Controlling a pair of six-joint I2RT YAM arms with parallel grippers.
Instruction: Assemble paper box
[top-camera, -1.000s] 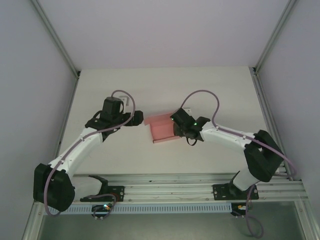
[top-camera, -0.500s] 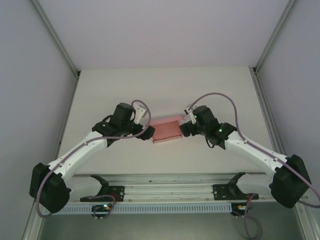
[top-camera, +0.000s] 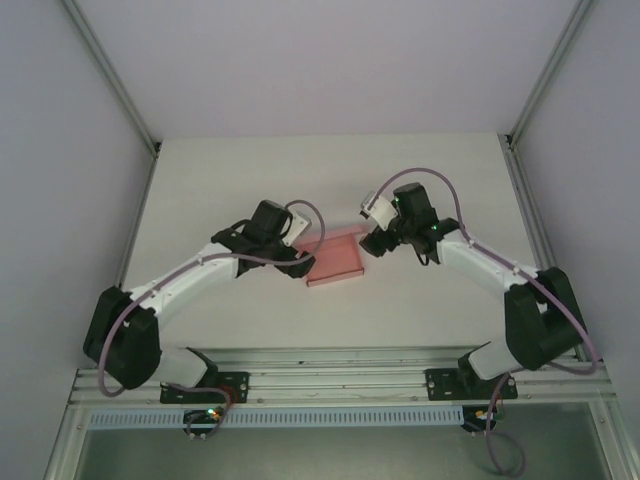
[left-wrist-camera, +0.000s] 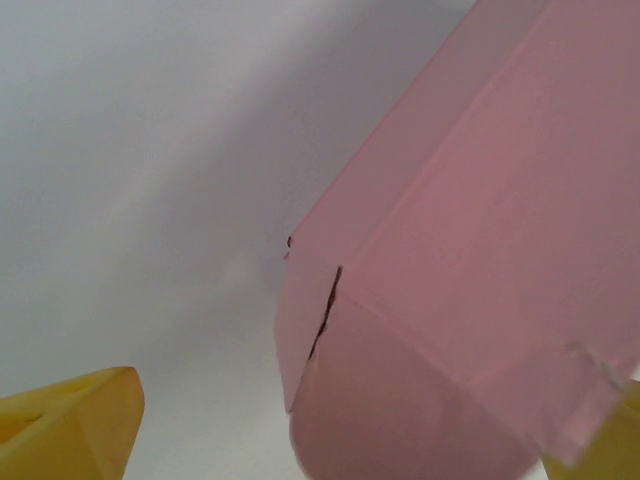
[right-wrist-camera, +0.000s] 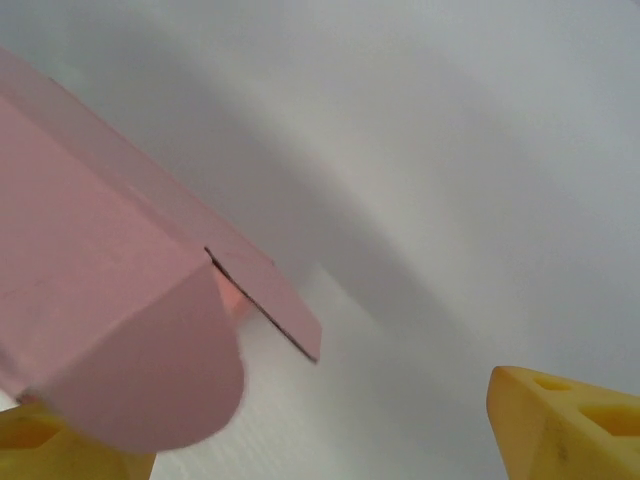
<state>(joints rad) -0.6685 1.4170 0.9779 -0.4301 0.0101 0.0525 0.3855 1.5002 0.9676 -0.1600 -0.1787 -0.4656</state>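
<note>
The jaws of the left gripper (top-camera: 300, 262) and of the right gripper (top-camera: 368, 240) stand apart, and neither one clamps anything.

From the top camera, the paper box (top-camera: 335, 260) lies flat on the white table (top-camera: 220, 180). It is about midway between the left and right edges and a little nearer to the near edge than to the far one. The left gripper is at the left end of the box and the right gripper is at its far right corner. From above I cannot tell if either touches the card.

In the left wrist camera, the left gripper (left-wrist-camera: 340, 440) shows two yellow fingertips (left-wrist-camera: 70, 425) at the bottom corners, wide apart. The paper box (left-wrist-camera: 470, 250) comes down from the top right into the gap. Its end has a rounded flap (left-wrist-camera: 400, 420), with a thin slit beside it. The card covers part of the fingertip on the right of this view; the other fingertip is well apart from it.

In the right wrist camera, the right gripper (right-wrist-camera: 315, 430) is also wide, with one fingertip (right-wrist-camera: 570, 420) far from the card. The paper box (right-wrist-camera: 90, 270) comes in from the left. Its rounded flap (right-wrist-camera: 160, 385) hangs over the other fingertip, and a narrow side flap (right-wrist-camera: 265, 305) sticks out beside it above the table.
</note>
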